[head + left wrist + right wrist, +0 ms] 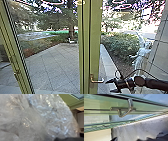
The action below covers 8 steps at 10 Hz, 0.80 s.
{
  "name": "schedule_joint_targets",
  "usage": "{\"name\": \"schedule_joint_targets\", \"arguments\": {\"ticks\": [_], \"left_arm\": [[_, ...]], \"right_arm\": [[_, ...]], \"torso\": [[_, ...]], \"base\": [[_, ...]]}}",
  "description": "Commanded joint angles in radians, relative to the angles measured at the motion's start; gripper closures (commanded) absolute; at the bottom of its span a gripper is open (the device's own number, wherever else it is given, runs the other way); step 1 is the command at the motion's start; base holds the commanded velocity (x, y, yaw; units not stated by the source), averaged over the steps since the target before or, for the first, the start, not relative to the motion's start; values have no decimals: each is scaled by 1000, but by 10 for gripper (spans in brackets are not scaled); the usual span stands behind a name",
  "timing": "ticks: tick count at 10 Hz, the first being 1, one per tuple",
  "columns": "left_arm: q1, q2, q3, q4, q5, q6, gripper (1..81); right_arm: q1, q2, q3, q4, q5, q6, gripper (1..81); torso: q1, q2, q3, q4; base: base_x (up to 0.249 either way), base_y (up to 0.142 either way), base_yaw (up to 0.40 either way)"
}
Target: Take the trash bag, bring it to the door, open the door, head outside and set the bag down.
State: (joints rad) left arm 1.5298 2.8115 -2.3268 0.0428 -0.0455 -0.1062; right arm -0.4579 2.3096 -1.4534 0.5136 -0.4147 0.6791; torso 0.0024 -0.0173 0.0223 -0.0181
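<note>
In the head view my right gripper [109, 86] stands open just right of the metal lever handle [97, 80] on the green-framed glass door [95, 50], with a small space between them. The handle [130, 107] also appears in the right wrist view on the green frame, beyond the dark tips of my right gripper [137, 137]. Crumpled clear plastic of the trash bag [37, 121] lies very close to the left wrist camera. Where my left gripper meets the bag is hidden.
Another green frame [15, 50] slants along the left. Through the glass are a paved yard [55, 62], a low curb [108, 60], bushes [122, 43] and a pale statue [142, 53]. A tiled wall [160, 50] rises at the right.
</note>
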Motion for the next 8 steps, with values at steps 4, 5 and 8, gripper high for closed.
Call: {"name": "schedule_joint_targets", "arguments": {"ticks": [4, 5, 8], "left_arm": [[-59, -15, 7, 2, 46, 3, 811], [-58, -18, 6, -3, 46, 3, 811], [-58, -18, 6, -4, 46, 3, 811]], "right_arm": [[182, 155, -212, -32, -55, 226, 10], [190, 181, -240, -56, -81, 266, 10], [205, 239, -320, -158, -145, 381, 10]], "torso": [[0, 0, 0, 0], [0, 0, 0, 0], [1, 0, 0, 0]], "base": [[0, 0, 0], [0, 0, 0], [0, 0, 0]]}}
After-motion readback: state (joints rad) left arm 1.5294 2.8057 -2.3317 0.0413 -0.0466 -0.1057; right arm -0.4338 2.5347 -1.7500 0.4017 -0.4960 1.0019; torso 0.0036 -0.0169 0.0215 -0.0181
